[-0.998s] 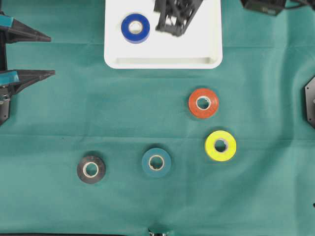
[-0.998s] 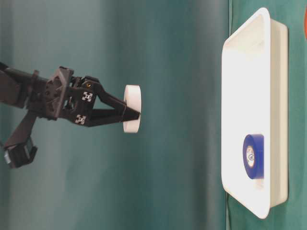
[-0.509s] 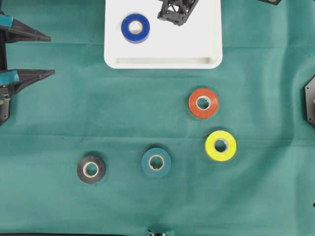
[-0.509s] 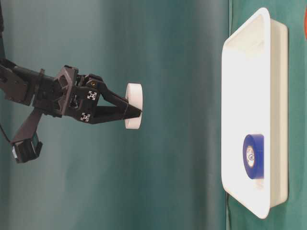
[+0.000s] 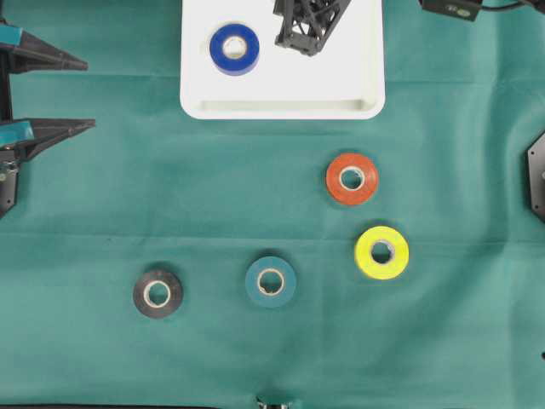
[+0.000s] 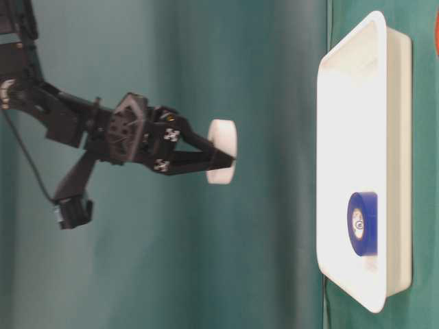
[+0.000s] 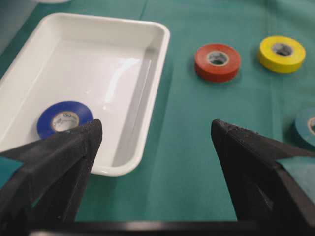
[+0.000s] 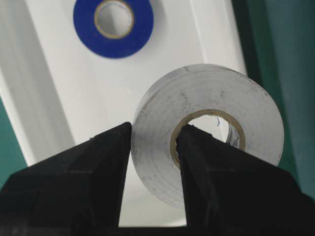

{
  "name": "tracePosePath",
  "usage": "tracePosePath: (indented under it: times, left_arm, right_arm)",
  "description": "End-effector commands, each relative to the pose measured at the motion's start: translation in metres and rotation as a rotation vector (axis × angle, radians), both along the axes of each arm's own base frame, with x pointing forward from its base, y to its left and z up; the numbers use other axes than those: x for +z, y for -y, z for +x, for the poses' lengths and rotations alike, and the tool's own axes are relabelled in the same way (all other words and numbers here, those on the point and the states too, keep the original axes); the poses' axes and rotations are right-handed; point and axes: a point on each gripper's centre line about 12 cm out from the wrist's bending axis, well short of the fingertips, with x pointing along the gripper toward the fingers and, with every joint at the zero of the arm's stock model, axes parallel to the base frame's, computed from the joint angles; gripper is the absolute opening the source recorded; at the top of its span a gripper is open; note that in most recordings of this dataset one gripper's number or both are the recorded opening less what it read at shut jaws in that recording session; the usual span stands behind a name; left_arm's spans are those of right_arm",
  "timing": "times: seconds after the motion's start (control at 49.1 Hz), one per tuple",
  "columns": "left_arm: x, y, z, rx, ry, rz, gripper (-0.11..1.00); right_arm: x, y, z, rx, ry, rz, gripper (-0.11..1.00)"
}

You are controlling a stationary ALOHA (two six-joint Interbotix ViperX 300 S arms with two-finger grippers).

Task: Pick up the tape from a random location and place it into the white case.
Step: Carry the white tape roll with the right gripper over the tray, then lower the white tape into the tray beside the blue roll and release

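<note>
- One white tape roll, light and stiff, hangs above the white case.
- My right pincer pinches its wall, one finger through the core; smooth, could slip.
- My left pincer gapes wide, holding nothing.

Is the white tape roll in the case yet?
No. The right pincer holds the white tape roll above the white case, apart from it.

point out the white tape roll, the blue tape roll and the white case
white tape roll [image 8: 162, 162], right wrist view, on its flat side face left of the core
blue tape roll [image 5: 234, 48], overhead view, on its ring
white case [image 5: 281, 108], overhead view, on its near rim
</note>
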Motion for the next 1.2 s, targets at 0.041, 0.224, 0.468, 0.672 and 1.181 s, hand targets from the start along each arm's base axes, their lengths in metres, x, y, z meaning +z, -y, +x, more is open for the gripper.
tracePosePath:
  times: [0.041, 0.224, 0.468, 0.672, 1.181]
  left_arm:
    - [0.004, -0.001, 0.002, 0.003, 0.009, 0.002, 0.97]
    - [0.003, -0.001, 0.002, 0.004, 0.006, 0.000, 0.97]
    - [0.003, -0.001, 0.002, 0.004, 0.007, -0.002, 0.97]
    - [0.003, -0.001, 0.002, 0.004, 0.005, -0.001, 0.97]
    - [0.003, -0.001, 0.002, 0.004, 0.007, -0.003, 0.97]
  right_arm:
    - [-0.007, 0.003, 0.000, -0.012, 0.036, 0.019, 0.33]
    - [-0.042, 0.006, 0.009, -0.011, 0.034, 0.043, 0.33]
    - [-0.076, 0.012, 0.018, -0.012, 0.051, 0.046, 0.33]
    - [-0.096, 0.014, 0.015, -0.020, 0.051, 0.053, 0.33]
    - [-0.132, 0.014, 0.017, -0.022, 0.026, 0.079, 0.33]
